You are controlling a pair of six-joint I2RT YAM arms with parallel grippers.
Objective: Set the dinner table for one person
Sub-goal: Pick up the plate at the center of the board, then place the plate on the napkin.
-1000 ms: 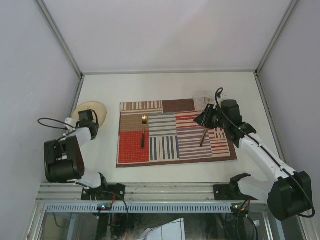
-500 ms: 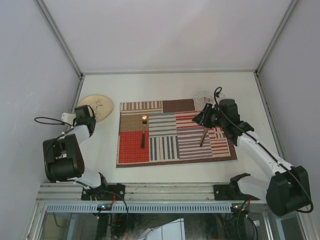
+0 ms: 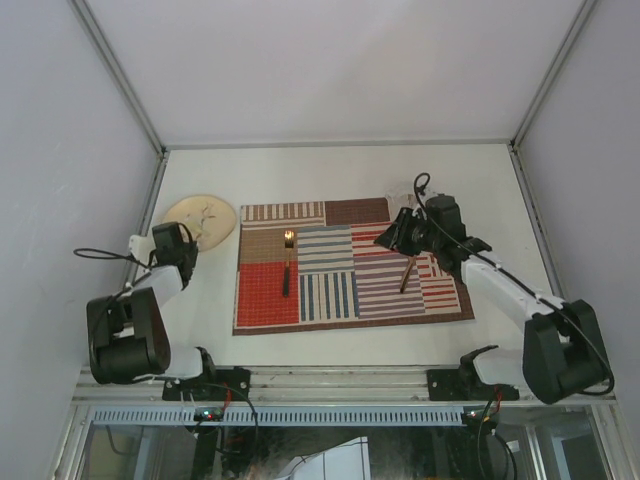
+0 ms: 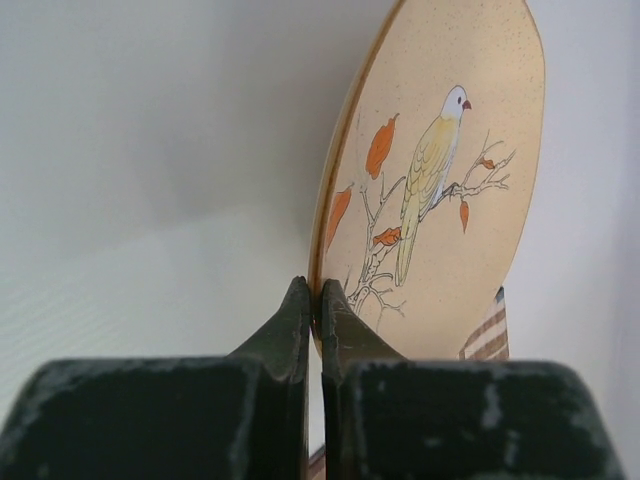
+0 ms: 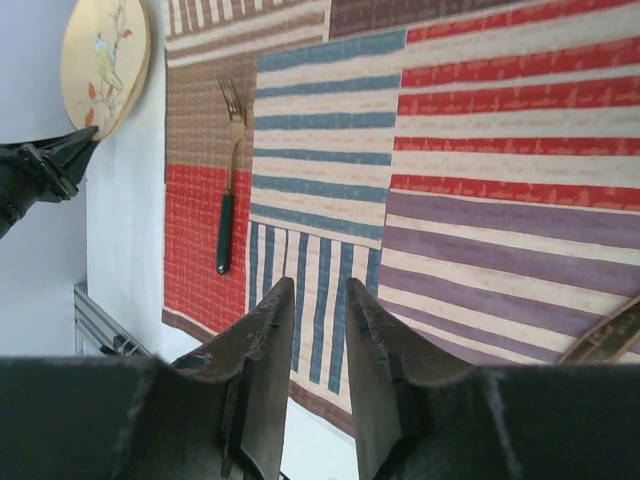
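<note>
The plate [image 3: 200,218] had shifted toward the placemat [image 3: 340,240], which lay right of the closed left pincer [image 4: 320,295] clamping the plate's rim above the worktop [image 3: 340,170]; the right pincer [image 5: 318,290] hovered part-open, empty.

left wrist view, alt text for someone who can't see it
The left gripper is shut on the rim of a round beige plate painted with a yellow bird on a branch with orange leaves. A corner of the striped placemat peeks past it.

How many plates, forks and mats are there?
Plate: 1
Fork: 1
Mat: 1
Total: 3
</note>
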